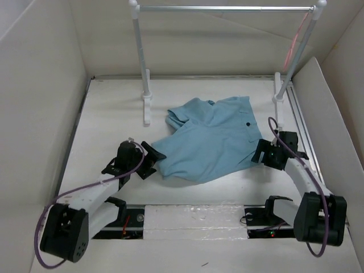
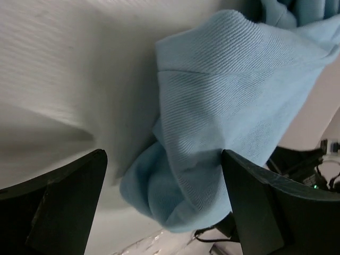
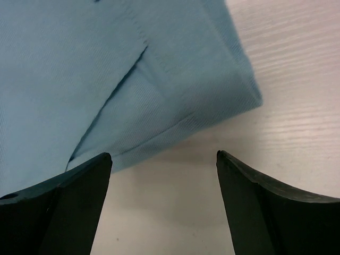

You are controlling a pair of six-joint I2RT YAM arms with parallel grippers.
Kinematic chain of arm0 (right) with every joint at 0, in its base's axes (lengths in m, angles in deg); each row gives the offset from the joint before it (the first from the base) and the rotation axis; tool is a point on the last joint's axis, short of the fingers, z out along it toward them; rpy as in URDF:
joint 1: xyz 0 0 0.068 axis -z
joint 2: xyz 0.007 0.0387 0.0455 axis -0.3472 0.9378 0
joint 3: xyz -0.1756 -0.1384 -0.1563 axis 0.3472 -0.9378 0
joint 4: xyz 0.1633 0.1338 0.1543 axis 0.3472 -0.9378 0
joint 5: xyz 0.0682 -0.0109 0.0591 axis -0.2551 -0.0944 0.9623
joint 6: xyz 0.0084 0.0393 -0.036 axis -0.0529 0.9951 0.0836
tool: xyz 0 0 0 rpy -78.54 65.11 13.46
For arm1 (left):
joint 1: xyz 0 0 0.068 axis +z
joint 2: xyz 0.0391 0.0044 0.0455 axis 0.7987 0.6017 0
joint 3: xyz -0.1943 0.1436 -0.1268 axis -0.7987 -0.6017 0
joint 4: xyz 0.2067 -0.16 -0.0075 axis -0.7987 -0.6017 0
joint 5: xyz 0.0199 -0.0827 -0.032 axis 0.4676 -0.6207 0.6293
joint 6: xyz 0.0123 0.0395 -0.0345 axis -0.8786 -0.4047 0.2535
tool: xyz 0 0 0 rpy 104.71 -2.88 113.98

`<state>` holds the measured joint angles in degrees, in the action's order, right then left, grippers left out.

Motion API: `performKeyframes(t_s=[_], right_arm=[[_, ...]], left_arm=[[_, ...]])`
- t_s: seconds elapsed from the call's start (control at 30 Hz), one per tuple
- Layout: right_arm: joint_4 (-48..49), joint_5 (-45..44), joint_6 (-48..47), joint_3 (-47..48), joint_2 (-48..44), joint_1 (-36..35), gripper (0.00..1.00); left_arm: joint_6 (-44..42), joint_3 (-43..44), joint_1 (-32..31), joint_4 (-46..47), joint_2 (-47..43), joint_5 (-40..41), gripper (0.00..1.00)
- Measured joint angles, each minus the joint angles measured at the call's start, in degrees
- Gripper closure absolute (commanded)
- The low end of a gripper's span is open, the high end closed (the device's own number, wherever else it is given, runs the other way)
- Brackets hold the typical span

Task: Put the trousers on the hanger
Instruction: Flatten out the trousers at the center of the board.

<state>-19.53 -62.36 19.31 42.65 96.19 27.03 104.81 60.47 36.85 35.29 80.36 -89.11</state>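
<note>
The light blue trousers [image 1: 210, 139] lie crumpled flat in the middle of the table, dark button on the right side. The pink hanger [image 1: 296, 41] hangs at the right end of the silver rail. My left gripper [image 1: 151, 161] is open at the trousers' left lower edge; in the left wrist view a rolled fold of the cloth [image 2: 212, 149] lies between its wide-apart fingers [image 2: 249, 207]. My right gripper [image 1: 260, 152] is open at the trousers' right edge; in the right wrist view the cloth's corner [image 3: 159, 90] lies just beyond its fingertips [image 3: 90, 180], with bare table between them.
A silver rail [image 1: 224, 8] on two white posts [image 1: 141, 62] stands at the back. White walls [image 1: 40, 102] enclose the table on the left, right and rear. A metal strip runs along the right edge [image 1: 300, 125].
</note>
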Motion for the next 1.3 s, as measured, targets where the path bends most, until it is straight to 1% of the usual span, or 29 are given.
performKeyframes(t_s=[0.07,0.1,0.13,0.17,0.2,0.23,0.27,0.3,0.33,0.37,0.4,0.43,0.5,0.6,0.63,0.67,0.7,0.73,0.77,0.83,0.87,0.9,0.93,1.03,1.07,1.13,1.17,1.23,1.3], right_arm=[[2.71,1.31,0.15,0.00,3.54,2.78,0.19],[4.35,2.10,0.24,0.04,5.49,4.50,0.24],[5.90,2.73,0.39,0.09,7.23,5.99,0.32],[7.13,3.72,0.57,0.48,8.55,7.21,0.62],[9.16,4.44,0.44,0.57,9.77,8.35,0.81],[10.95,5.20,0.66,0.59,11.19,9.35,0.95],[12.17,6.32,1.14,0.59,12.35,10.12,1.00],[13.09,7.39,1.36,0.57,13.00,10.78,1.00],[13.66,8.24,1.46,0.57,13.03,11.17,1.00],[14.03,9.05,1.46,0.57,12.59,11.39,1.00],[14.58,9.90,1.44,0.57,11.80,11.50,1.00],[14.56,10.25,1.46,0.55,10.05,11.54,1.00],[13.46,11.10,1.49,0.68,3.85,11.56,1.00],[9.75,11.23,1.25,4.74,-3.80,10.16,1.00],[9.25,11.30,1.01,6.82,-4.66,9.35,1.00],[8.74,11.43,0.87,8.81,-5.01,8.76,1.00],[8.20,11.58,0.79,10.51,-5.09,8.28,1.00],[8.07,11.47,0.63,11.02,-5.11,8.13,1.00],[6.78,9.86,-0.07,13.00,-5.22,7.74,1.00],[4.33,6.67,-1.05,14.23,-5.42,7.30,1.00],[3.28,5.07,-1.42,14.36,-5.42,7.17,1.00],[2.29,4.00,-1.79,14.36,-5.40,7.13,1.00],[1.11,3.04,-2.16,14.36,-5.33,7.13,1.00],[-1.53,0.87,-2.73,14.38,-5.18,7.13,1.00],[-2.34,0.11,-2.91,14.47,-5.20,7.13,1.00],[-4.11,-0.94,-3.28,15.08,-5.27,7.13,1.00],[-4.74,-1.27,-3.45,15.52,-5.40,7.13,1.00],[-5.60,-1.86,-3.72,16.13,-6.14,7.13,1.00],[-6.67,-2.56,-4.13,16.57,-7.30,7.13,1.00]], left_arm=[[0.28,0.48,-2.54,4.94,5.33,-0.90,0.15],[0.50,0.68,-3.85,7.50,8.26,-1.36,0.17],[1.01,0.72,-4.66,9.55,10.34,-1.92,0.22],[1.53,0.74,-5.16,12.00,12.20,-2.78,0.30],[1.88,0.79,-5.42,14.21,13.62,-3.04,0.57],[2.54,0.92,-5.51,15.67,14.78,-3.26,0.76],[2.38,1.38,-5.53,16.28,15.45,-3.30,0.93],[2.19,2.19,-5.53,16.11,15.61,-3.30,1.00],[1.44,3.76,-5.46,14.71,15.43,-2.86,1.00],[-0.66,6.34,-5.46,9.53,15.08,-1.64,1.00],[-0.72,9.73,-5.46,9.44,14.45,-1.57,1.00],[-2.73,13.53,-5.16,4.98,13.68,-0.20,1.00],[-9.01,25.88,-4.66,-6.43,13.35,3.50,1.00],[-18.64,51.15,-4.61,-20.22,16.76,9.44,1.00],[-21.33,60.28,-5.01,-25.05,19.06,11.89,0.98],[-23.61,68.89,-5.97,-28.79,21.42,14.45,0.71],[-25.79,77.07,-7.67,-32.50,23.80,18.23,0.51],[-27.41,84.59,-9.62,-35.89,26.25,22.10,0.20],[-28.63,90.23,-11.52,-38.03,27.91,24.94,0.16],[-30.10,97.81,-15.65,-43.58,30.38,29.79,0.01],[-30.71,98.68,-17.16,-44.92,30.77,31.17,0.01],[-31.12,97.22,-18.29,-45.86,30.64,31.82,0.01],[-31.41,93.37,-18.67,-45.20,29.57,32.39,0.01],[-30.73,76.56,-17.49,-43.71,25.73,33.59,0.02],[-30.29,70.16,-16.11,-42.84,24.44,32.96,0.06],[-28.96,57.35,-11.52,-40.09,20.74,31.23,0.07],[-28.09,51.76,-8.00,-39.34,18.40,29.53,0.06],[-26.21,42.34,-0.46,-37.09,12.55,27.15,0.05],[-23.78,35.60,6.32,-35.23,6.67,25.55,0.02]])
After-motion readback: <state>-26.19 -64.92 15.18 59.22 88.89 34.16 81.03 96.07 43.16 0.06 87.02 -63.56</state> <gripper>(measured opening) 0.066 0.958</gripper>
